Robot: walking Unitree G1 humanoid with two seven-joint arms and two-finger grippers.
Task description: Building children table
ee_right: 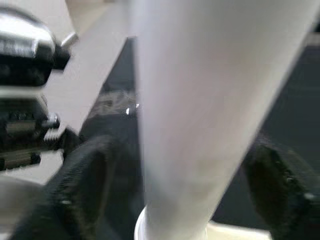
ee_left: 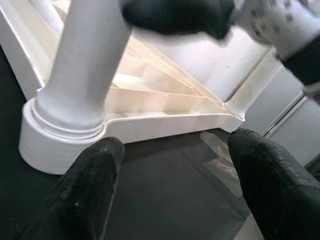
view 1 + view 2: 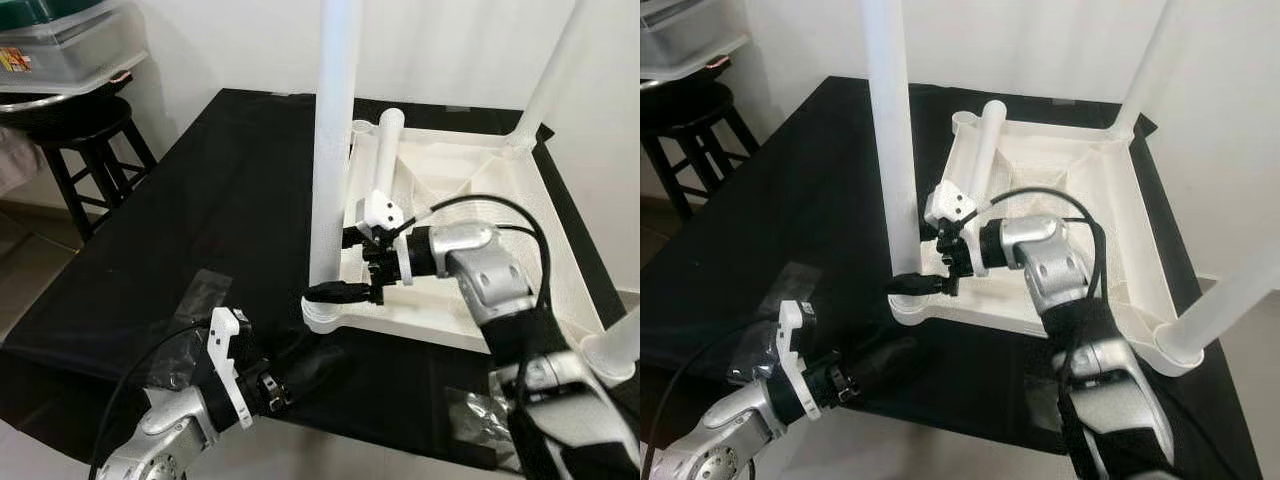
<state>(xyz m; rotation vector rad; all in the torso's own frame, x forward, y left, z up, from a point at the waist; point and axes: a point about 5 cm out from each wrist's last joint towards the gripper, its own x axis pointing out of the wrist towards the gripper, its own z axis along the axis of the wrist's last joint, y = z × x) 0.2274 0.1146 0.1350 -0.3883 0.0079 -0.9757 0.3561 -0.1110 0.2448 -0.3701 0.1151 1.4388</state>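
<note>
bright even indoor light; white leg (image 1: 200,110) blurred, overexposed in rt wrist view.

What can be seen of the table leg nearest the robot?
The leg is a plain white tube, plastic by its look, with a smooth matt surface. It stands upright in the round socket at the near-left corner of the upside-down tabletop, running up past the head views' top edge. A ringed collar surrounds its base. The right claw straddles its lower end, one black finger on either side; whether they press it is unclear. The left claw hovers open above the black cloth just short of that corner.
</note>
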